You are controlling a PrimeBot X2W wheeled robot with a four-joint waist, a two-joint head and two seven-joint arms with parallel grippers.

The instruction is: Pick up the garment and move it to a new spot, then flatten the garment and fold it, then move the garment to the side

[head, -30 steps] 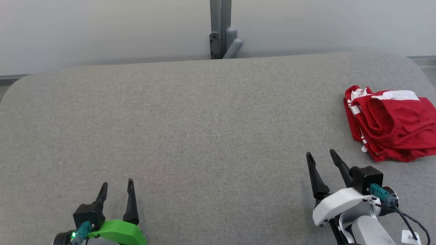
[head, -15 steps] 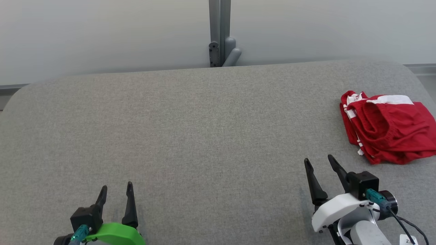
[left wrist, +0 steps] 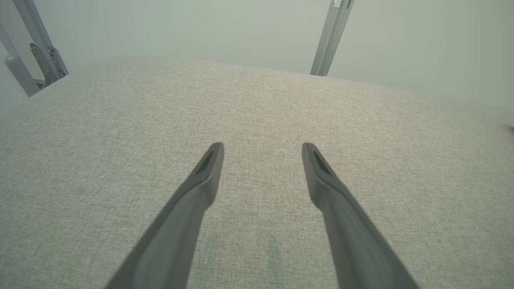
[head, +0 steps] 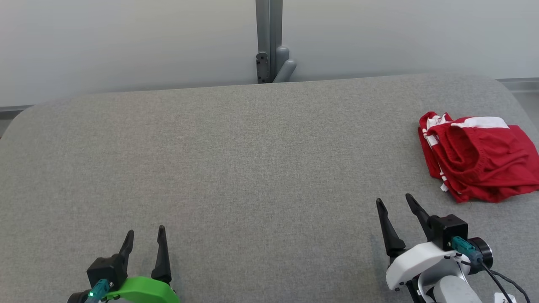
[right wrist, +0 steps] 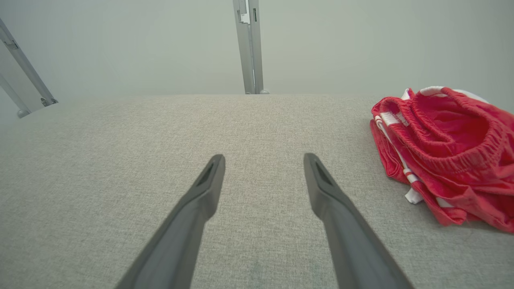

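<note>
A folded red garment (head: 478, 158) with white stripes lies at the right edge of the grey padded table (head: 252, 160); it also shows at the right of the right wrist view, garment (right wrist: 445, 148). My right gripper (head: 394, 203) hovers open at the lower right, a short way in front and to the left of the garment, not touching it. In its own view the right gripper (right wrist: 264, 158) is spread over bare fabric. My left gripper (head: 145, 231) stands open at the lower left, far from the garment, with nothing between its fingers; left gripper (left wrist: 262, 147).
A grey metal post with a bracket (head: 269, 46) rises behind the table's far edge against a pale wall. The table has rounded corners; its right edge runs close by the garment. Another slanted metal strut (left wrist: 38, 56) stands at the far left.
The head camera has tilted, shifting the whole picture slightly down. Both grippers stay open and hold about the same places; the garment has not moved on the table.
</note>
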